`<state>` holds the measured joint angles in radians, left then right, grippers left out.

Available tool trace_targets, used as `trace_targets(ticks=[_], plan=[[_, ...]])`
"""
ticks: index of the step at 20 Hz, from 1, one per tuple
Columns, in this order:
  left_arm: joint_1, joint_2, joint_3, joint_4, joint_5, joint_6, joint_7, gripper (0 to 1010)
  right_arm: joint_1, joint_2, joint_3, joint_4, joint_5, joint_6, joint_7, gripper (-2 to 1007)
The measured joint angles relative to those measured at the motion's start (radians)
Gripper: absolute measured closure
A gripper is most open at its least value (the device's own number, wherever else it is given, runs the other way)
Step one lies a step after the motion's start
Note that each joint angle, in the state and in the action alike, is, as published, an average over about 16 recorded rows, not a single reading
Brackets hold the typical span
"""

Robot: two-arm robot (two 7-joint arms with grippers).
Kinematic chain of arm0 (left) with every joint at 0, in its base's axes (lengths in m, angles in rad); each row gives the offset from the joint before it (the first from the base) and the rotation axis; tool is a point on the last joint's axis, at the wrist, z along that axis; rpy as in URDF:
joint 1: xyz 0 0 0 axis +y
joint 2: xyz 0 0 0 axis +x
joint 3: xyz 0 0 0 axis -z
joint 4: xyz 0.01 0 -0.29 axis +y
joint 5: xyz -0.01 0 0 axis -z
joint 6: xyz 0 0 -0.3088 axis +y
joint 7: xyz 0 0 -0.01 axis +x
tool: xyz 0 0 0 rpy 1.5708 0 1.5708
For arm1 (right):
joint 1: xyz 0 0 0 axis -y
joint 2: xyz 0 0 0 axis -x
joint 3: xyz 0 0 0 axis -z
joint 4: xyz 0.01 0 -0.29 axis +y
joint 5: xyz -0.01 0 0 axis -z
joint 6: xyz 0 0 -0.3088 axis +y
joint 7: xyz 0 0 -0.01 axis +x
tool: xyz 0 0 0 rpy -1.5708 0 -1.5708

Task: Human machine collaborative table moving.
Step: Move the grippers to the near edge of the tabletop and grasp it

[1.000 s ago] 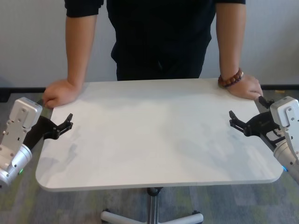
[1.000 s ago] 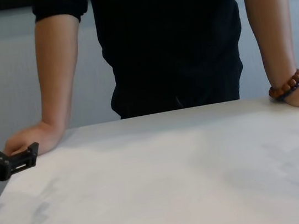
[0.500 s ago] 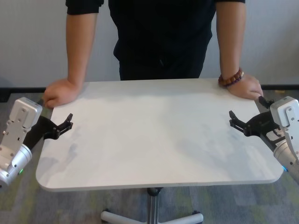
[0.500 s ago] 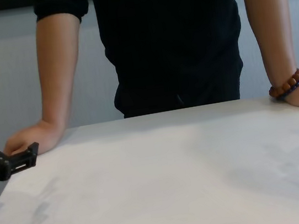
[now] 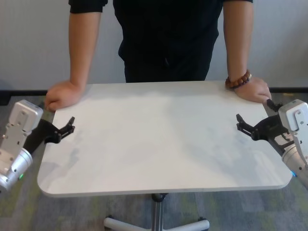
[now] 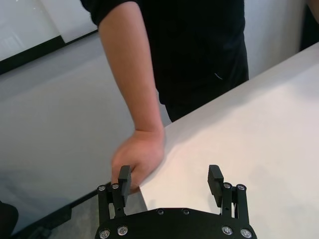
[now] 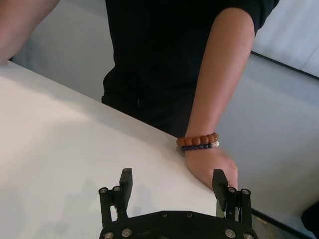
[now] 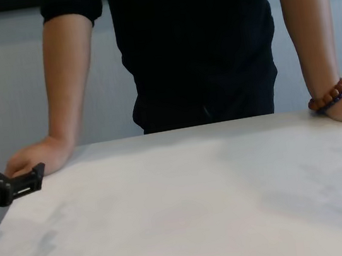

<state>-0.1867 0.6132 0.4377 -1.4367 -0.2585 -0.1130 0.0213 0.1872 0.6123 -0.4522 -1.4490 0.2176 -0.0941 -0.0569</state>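
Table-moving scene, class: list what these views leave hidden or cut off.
- Person: head cut off by the top edge in every view.
- Table base: head view, cropped at the bottom; tabletop hides the top of the leg.
- Left pincer and right pincer: chest view, cropped at the sides.

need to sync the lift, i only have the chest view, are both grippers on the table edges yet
Observer: Head view shows the left gripper and right gripper open, hovering near the side edges of the table, not on them yet.
Operator: where are the person's hands
Observer: Both grip the far corners; the right wrist view shows the braceleted hand curled over the edge.
Operator: anything under the table
Observer: A grey leg on a spreading base.
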Motion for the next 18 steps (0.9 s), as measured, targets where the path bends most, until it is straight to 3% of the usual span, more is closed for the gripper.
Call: trace_targets(ticks=[4, 8, 12, 18], plan=[[0.028, 0.024, -0.018, -0.049, -0.007, 0.015, -0.012, 10, -0.022, 0.014, -0.001, -0.053, -0.040, 0.031, -0.023, 0], [0.080, 0.072, -0.044, -0.130, -0.005, 0.030, -0.027, 10, -0.056, 0.039, -0.003, -0.132, -0.095, 0.070, -0.051, 0], [0.158, 0.140, -0.079, -0.232, 0.001, 0.041, -0.037, 10, -0.100, 0.070, -0.005, -0.222, -0.154, 0.116, -0.073, 0], [0.304, 0.257, -0.141, -0.385, 0.028, 0.031, -0.036, 10, -0.160, 0.113, -0.004, -0.334, -0.206, 0.168, -0.071, 0]])
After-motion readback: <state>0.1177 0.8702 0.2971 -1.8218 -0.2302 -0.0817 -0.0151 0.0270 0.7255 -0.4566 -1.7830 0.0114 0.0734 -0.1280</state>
